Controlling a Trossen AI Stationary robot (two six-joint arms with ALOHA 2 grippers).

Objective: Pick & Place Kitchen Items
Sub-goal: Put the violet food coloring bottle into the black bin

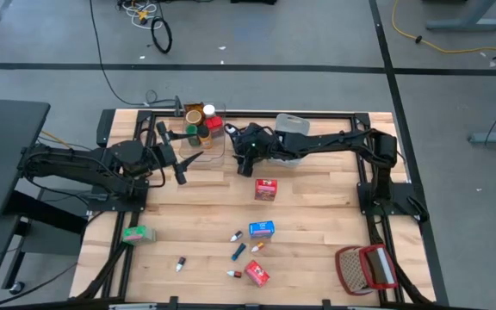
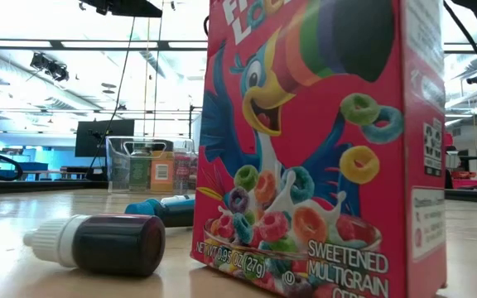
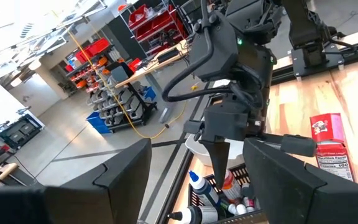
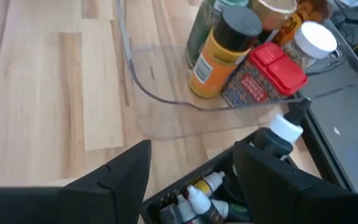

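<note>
Kitchen items lie scattered on the wooden table: a red box (image 1: 266, 189), a blue box (image 1: 261, 229), a green box (image 1: 136, 233), another red box (image 1: 257, 274) and tiny tubes (image 1: 239, 251). Jars and cans stand in a clear bin (image 1: 203, 136) at the far middle. My right gripper (image 4: 192, 148) hangs open, slanting down over a black bin (image 4: 166, 200) of small bottles beside the clear bin (image 4: 166, 118). Nothing is between its fingers. My left gripper (image 1: 182, 164) stands open and level left of the bins, holding nothing.
A red-and-white wire basket (image 1: 367, 269) sits at the near right corner. A pale bin (image 1: 291, 125) stands at the far edge under the right arm. In the low view a red cereal box (image 2: 321, 149) and a dark tube (image 2: 98, 242) stand close.
</note>
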